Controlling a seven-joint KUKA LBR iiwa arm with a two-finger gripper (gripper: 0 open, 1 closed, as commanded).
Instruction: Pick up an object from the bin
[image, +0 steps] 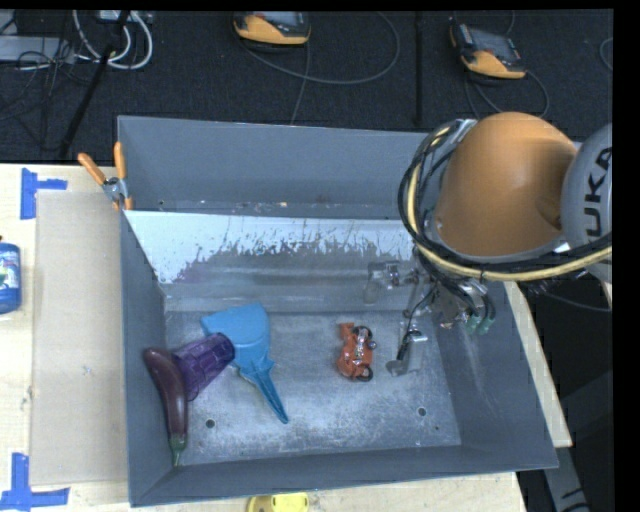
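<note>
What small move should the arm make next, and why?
Probably a short shift toward the orange toy: the gripper hangs low beside it, at its right in the view, not over it; the blue funnel lies farther off.

Beyond the grey bin (250, 232) lay a dark, nearly black floor (330, 95), across which thin dark cables (405, 60) trailed in loose curves. Near the top edge an orange-and-black device (270, 27) rested on it, with a second orange-and-black device (487, 52) well apart to the right, while white cables (128, 40) looped in the top left corner beside a black rod (88, 100) that slanted down across the floor. Light caught the bin's far inner wall in a pale, streaked band, and a small blue-and-white item (6, 278) sat at the left edge.
</note>
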